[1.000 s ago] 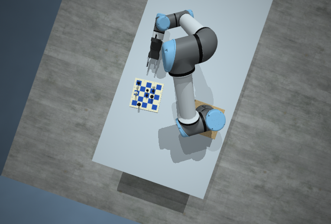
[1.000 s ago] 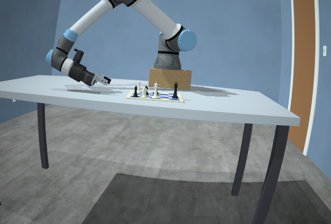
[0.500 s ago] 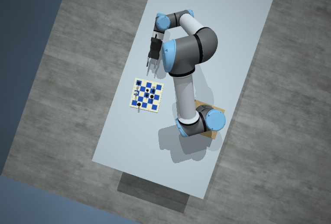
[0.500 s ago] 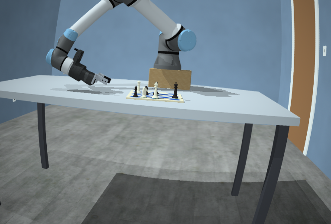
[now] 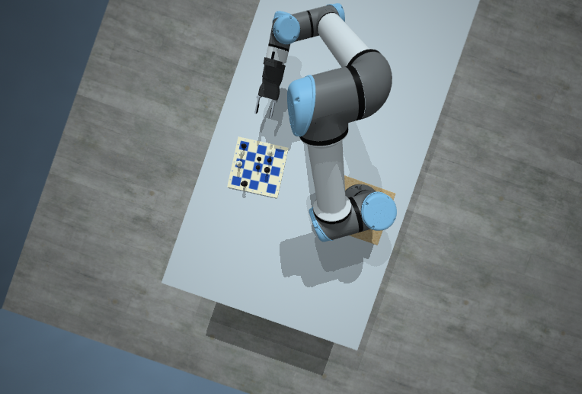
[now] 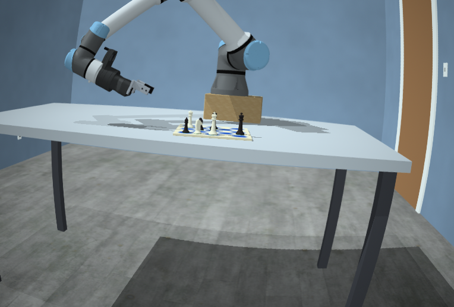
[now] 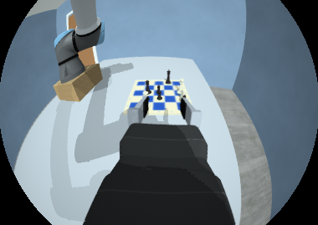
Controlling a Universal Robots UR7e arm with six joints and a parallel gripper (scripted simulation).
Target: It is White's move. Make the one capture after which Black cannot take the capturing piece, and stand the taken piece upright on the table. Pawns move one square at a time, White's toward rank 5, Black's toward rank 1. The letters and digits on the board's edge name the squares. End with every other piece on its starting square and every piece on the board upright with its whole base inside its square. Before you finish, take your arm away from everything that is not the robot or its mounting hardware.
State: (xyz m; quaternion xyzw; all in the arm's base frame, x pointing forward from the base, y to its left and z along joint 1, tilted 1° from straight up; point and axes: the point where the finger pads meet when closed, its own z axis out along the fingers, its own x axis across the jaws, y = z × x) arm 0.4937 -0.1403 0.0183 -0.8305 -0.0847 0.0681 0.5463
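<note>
A small blue-and-cream chessboard (image 5: 260, 164) lies on the grey table, near its left edge. It also shows in the side view (image 6: 213, 131) and in the wrist view (image 7: 159, 98). Several black and white pieces stand upright on it, among them a tall black piece (image 6: 240, 123) and a white piece (image 6: 213, 123). My gripper (image 5: 264, 107) (image 6: 144, 88) is open and empty. It hangs in the air above the table, a short way from the board's far edge, tilted down toward it. Its two fingers frame the board's near edge in the wrist view (image 7: 168, 112).
The arm's base stands on a tan block (image 6: 232, 107) behind the board. The arm's elbow (image 5: 324, 102) overhangs the table to the right of the board. A brown door (image 6: 416, 90) is in the right wall.
</note>
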